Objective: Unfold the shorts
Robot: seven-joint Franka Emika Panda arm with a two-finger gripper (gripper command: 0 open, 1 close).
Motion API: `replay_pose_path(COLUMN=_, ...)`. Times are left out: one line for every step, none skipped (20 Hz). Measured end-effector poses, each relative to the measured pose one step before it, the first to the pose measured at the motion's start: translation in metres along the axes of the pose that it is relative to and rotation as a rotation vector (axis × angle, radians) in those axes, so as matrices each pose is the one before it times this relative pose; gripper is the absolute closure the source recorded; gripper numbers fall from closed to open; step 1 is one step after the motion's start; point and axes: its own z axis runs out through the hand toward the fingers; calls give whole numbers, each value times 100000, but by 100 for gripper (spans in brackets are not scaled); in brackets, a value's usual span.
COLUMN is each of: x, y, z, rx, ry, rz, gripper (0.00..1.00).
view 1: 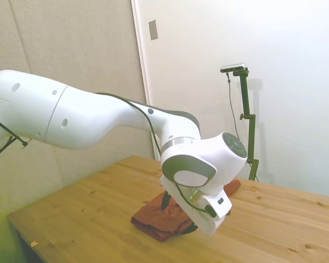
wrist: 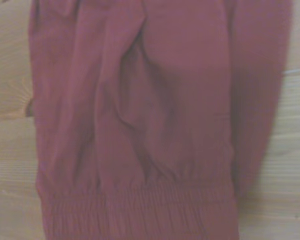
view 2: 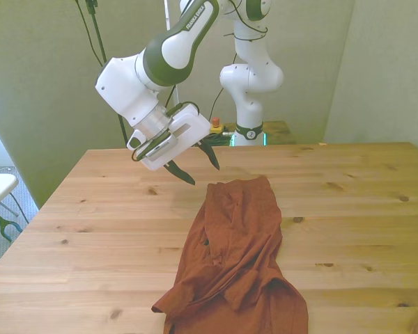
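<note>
Side view: the white arm reaches in over the wooden surface [view 1: 98, 219], and its wrist housing hides most of the gripper [view 1: 172, 204]. Two dark fingers show below the wrist, pointing down at the shorts [view 1: 159, 219]. The shorts lie as a rumpled rust-brown heap on the surface, directly beneath the wrist, with a further strip of fabric showing past the wrist on its far side. The fingers are spread apart in this view.

Front view: the gripper [view 2: 195, 167] hangs above the surface [view 2: 90, 223], tilted, with its two dark fingers [view 2: 181, 172] spread apart and holding nothing. The fingertips sit just beside the far end of the shorts [view 2: 240, 250], toward the front view's left, with no contact visible. The shorts run as a long, narrow, wrinkled strip from mid-surface toward the near edge, where the fabric widens and bunches into folds.

Wrist view: the shorts [wrist: 155, 125] fill most of the picture, slightly out of focus. A gathered elastic band [wrist: 140, 205] crosses the fabric, long creases run away from it, and bare wood [wrist: 10, 150] shows on both sides.
</note>
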Motion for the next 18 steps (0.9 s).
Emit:
replay_pose_path(x=306, y=65, z=149, rx=945, ry=-1444, rz=-325, gripper=0)
replay_pose_path(x=379, y=-95, z=246, rx=242, ry=-1090, rz=-239, gripper=0)
replay_pose_path(x=401, y=-121, z=434, rx=-292, ry=-855, rz=8, gripper=0)
replay_pose_path(x=397, y=-192, z=592, rx=-550, ry=-835, rz=-149, gripper=0)
replay_pose_path(x=352, y=-228, z=592, rx=-472, ry=-849, rz=-230, gripper=0)
replay_pose_path(x=309, y=-233, z=580, rx=-351, ry=-867, rz=-244, gripper=0)
replay_pose_path(x=240, y=-255, z=529, rx=-158, ry=-960, rz=-320, gripper=0)
replay_pose_path(x=66, y=-322, z=450, rx=99, ry=-1511, rz=-857, gripper=0)
replay_pose_path(x=-19, y=-388, z=357, rx=-46, ry=-1131, rz=-1370, gripper=0)
replay_pose_path(x=-177, y=-385, z=312, rx=-137, ry=-1547, rz=-1246, gripper=100)
replay_pose_path(x=-183, y=-345, z=224, rx=-94, ry=-1071, rz=-1104, gripper=100)
replay_pose_path(x=-204, y=-251, z=139, rx=-64, ry=-1085, rz=-924, gripper=100)
replay_pose_path(x=-80, y=-143, z=50, rx=-36, ry=-340, rz=-411, gripper=100)
replay_pose_path(x=-27, y=-62, z=37, rx=-15, ry=-126, rz=-168, gripper=100)
replay_pose_path(x=2, y=-21, z=39, rx=-18, ry=-82, rz=-105, gripper=100)
replay_pose_path(x=-2, y=-17, z=58, rx=-22, ry=-126, rz=-189, gripper=100)
replay_pose_path(x=-7, y=9, z=56, rx=-12, ry=-116, rz=-233, gripper=100)
replay_pose_path(x=-7, y=35, z=58, rx=-2, ry=-132, rz=-223, gripper=100)
